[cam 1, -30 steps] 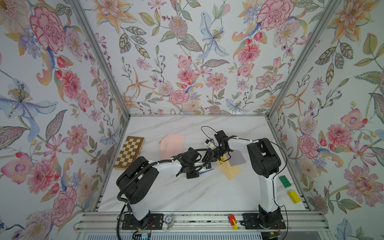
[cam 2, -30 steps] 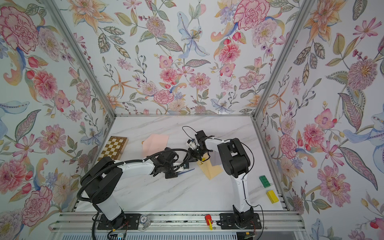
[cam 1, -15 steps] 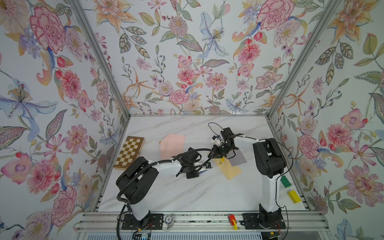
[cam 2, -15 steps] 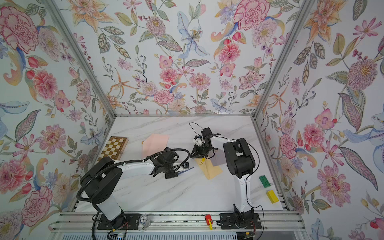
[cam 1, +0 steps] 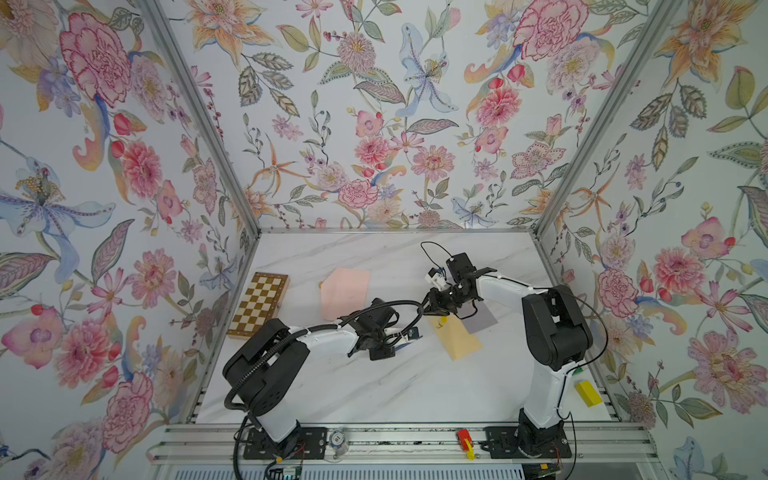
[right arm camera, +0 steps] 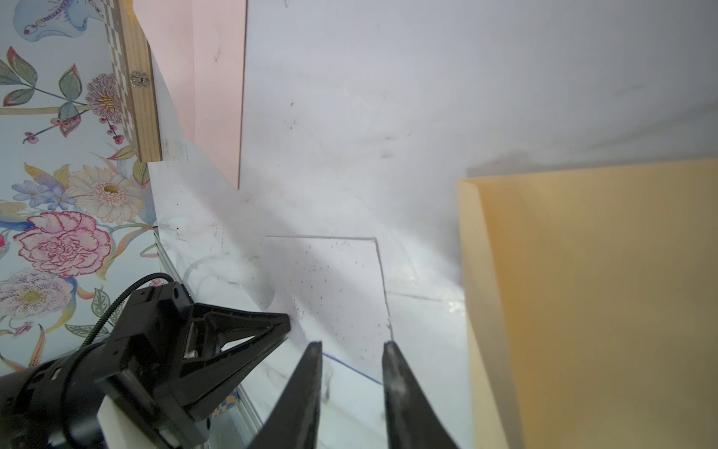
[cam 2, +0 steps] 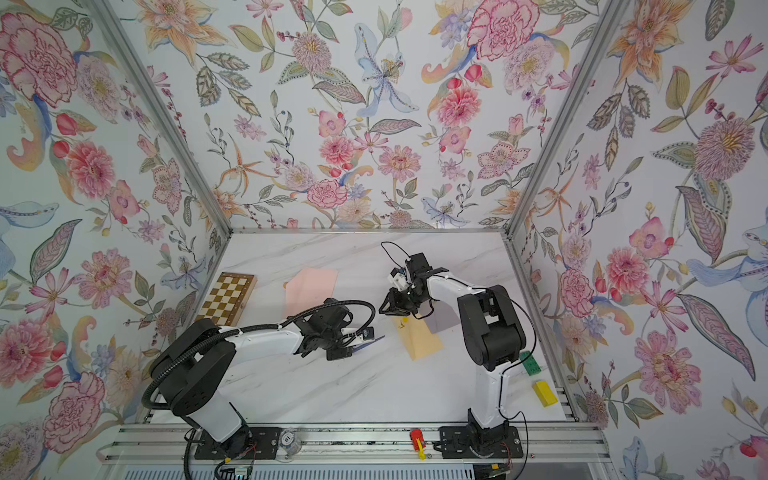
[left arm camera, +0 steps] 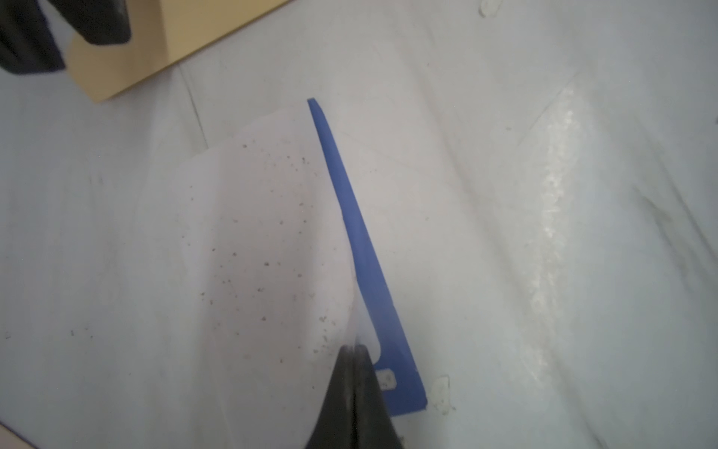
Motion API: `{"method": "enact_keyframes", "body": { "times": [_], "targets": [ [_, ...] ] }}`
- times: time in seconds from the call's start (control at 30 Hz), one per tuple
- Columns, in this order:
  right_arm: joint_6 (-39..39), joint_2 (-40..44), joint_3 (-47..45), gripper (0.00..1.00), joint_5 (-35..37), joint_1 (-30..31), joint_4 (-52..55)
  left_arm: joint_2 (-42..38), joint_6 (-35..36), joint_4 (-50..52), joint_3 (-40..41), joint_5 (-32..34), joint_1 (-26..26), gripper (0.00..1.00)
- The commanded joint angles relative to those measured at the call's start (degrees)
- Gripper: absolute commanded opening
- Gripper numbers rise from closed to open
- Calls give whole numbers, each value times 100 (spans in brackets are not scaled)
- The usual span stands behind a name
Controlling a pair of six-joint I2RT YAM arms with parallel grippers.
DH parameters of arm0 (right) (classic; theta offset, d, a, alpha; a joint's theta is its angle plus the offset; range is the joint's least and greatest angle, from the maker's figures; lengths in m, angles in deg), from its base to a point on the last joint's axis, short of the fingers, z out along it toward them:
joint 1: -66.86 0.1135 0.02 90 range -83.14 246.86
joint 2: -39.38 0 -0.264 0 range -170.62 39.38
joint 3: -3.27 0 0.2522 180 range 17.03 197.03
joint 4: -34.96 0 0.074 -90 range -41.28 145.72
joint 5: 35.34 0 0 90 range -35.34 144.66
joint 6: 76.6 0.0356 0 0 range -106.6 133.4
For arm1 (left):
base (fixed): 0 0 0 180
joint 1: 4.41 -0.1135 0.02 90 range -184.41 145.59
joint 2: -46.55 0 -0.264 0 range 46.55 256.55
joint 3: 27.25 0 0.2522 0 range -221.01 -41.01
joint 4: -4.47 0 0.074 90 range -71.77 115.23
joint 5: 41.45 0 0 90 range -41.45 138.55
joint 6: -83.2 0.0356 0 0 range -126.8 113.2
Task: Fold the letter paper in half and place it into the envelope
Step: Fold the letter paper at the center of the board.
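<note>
Speckled white, blue-backed letter paper (left arm camera: 272, 233) pinched in left gripper (left arm camera: 351, 352)
Insertion left: tan paper envelope (right arm camera: 582, 291) ahead lies unfilled; right gripper (right arm camera: 352, 344) narrowly parted, empty

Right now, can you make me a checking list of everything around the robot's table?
Surface: white marble table, faint marks.
Job's things: letter paper, white with a blue side, pinched at one edge; tan envelope lying flat.
Clutter: chessboard, pink sheet, grey sheet, green block, yellow block.
Grippers: left gripper shut on the paper; right gripper open, holding nothing.
Cables: black hose arching off the left arm; thin wire looping above the right wrist.
Surroundings: flowery walls.
</note>
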Motion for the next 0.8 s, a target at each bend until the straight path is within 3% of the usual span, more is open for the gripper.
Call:
{"method": "enact_keyframes", "body": {
  "times": [0.0,0.4,0.77],
  "targets": [
    [313,162,-411,30,-24,141,-271,-284,-117,-201,163,8,41,0],
    [1180,460,-1429,36,169,508,-1272,-281,-172,-246,190,2,-45,0],
    [1251,940,-1613,41,148,324,-1246,-189,-203,-132,117,79,-39,0]
  ]
}}
